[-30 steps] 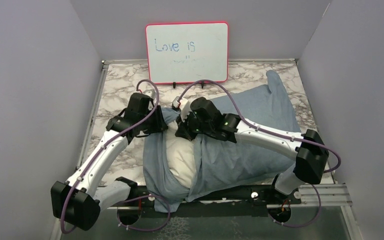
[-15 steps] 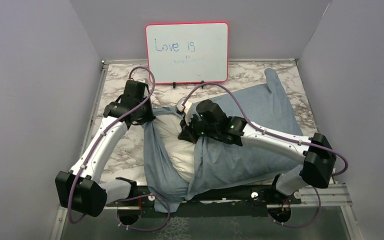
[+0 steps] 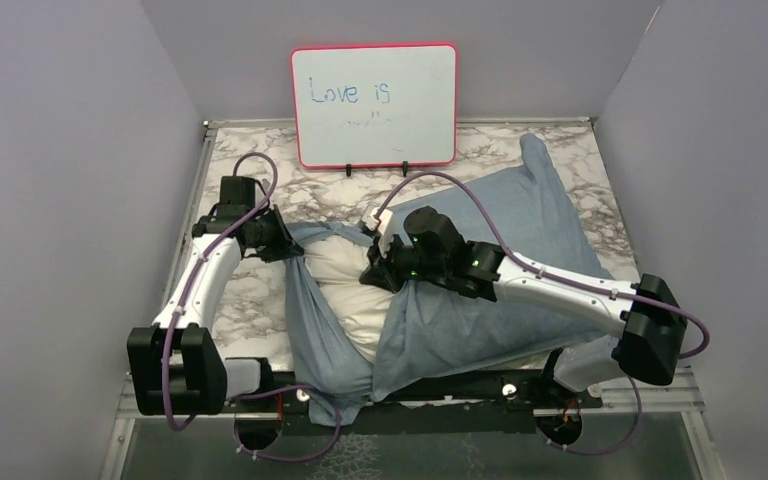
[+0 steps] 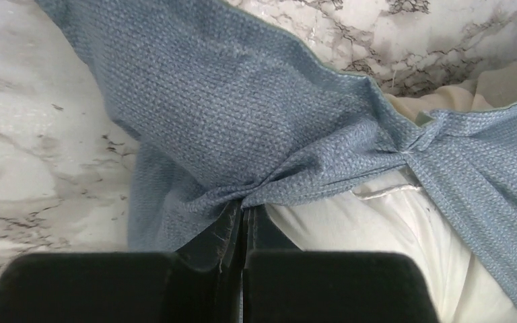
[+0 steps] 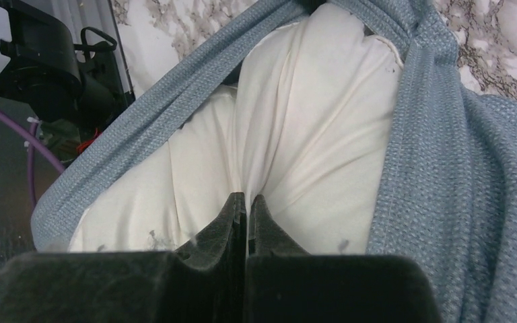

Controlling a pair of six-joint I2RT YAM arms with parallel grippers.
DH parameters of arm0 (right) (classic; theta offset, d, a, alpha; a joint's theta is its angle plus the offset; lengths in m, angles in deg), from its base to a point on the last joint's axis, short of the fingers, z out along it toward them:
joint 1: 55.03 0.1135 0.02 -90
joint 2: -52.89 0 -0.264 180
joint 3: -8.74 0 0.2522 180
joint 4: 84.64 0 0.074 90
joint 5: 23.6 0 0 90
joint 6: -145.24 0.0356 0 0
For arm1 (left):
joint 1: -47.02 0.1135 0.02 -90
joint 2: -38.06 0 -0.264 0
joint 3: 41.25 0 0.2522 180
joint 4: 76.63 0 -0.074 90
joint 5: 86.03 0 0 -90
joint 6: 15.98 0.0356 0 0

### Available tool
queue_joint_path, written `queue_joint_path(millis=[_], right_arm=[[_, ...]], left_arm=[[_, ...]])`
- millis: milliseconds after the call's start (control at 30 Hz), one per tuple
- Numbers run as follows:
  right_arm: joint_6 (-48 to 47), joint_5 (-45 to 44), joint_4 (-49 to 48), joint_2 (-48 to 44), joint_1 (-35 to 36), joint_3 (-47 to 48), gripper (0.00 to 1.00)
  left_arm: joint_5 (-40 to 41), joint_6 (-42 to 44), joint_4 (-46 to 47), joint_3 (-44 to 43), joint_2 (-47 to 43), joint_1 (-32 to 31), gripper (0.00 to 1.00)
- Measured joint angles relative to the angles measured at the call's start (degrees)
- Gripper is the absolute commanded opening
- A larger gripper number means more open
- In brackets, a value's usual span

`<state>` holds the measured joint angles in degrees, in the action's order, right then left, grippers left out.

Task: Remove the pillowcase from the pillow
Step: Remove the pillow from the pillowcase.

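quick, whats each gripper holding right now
left gripper: closed, pinching a fold of the pillowcase
right gripper: closed, pinching the pillow

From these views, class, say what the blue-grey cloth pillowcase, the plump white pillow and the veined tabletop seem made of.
Blue-grey pillowcase: matte woven cloth, dotted weave. White pillow: smooth soft fabric, likely cotton, creasing. Veined tabletop: marble-look, grey veins on white; possibly printed laminate.
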<state>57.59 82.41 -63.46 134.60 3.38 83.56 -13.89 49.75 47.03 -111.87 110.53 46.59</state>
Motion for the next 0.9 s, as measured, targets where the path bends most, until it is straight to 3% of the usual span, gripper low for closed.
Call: queue_joint_path(millis=[267,400,667,900], right_arm=[[-0.13,2.16,-1.38,-3.48,0.02,-3.1,0.01],[-0.72,3.87,-3.43,-7.78,0.02,-6.78,0.01],[-0.72,3.32,-4.59,-9.29,0.07,-8.11,0.02],[6.38,-2.64,-0.37,-5.73,0.9,-1.22,0.38]], left_arm=[[-10.01,-3.32,7.32,8.9,-1.01,4.26,0.0],[-16.37,-4.72,7.5,8.76,2.47,9.35,0.0],[-22.01,-3.93,6.78,6.34,7.19,10.69,0.0],[-23.15,-5.46,14.8,18.67,-3.21,10.75,0.0]])
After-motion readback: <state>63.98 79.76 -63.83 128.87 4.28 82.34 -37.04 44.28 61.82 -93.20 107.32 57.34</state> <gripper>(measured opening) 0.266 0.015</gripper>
